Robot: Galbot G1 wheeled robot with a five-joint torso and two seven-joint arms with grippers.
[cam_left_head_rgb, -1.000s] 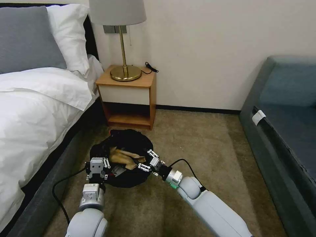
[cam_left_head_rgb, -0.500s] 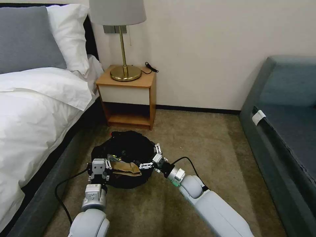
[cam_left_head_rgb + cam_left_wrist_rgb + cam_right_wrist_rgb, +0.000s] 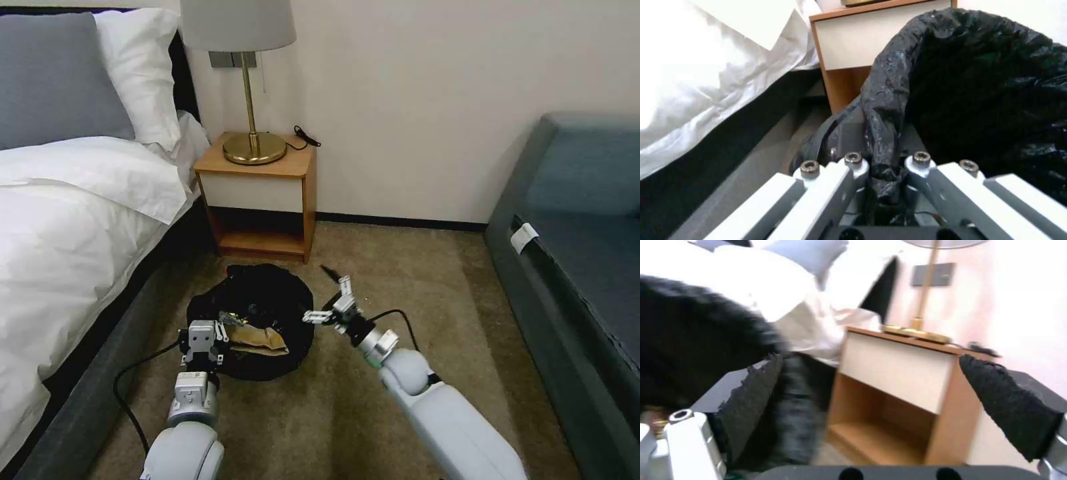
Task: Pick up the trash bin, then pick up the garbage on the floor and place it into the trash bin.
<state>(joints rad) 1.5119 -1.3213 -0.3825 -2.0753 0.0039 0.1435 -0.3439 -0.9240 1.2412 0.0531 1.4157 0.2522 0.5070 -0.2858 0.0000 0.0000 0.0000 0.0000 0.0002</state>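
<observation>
On the carpet [image 3: 347, 400] between the bed [image 3: 73, 220] and the sofa [image 3: 573, 267], the trash bin [image 3: 267, 300] sits low in front of the nightstand [image 3: 260, 200], its black liner crinkled over the rim. At the bin's seven o'clock edge, the left gripper [image 3: 201, 341] is clamped on the rim; the left wrist view shows its fingers [image 3: 853, 166] pinching a fold of the bag [image 3: 882, 133]. Crumpled tan paper [image 3: 257, 339] lies inside the bin, at about six o'clock, next to that gripper. Just outside the bin at its three o'clock, the right gripper [image 3: 331, 299] hangs above the carpet with its black-padded jaws spread wide and nothing between them, pointing toward the nightstand and lamp [image 3: 248, 87].
</observation>
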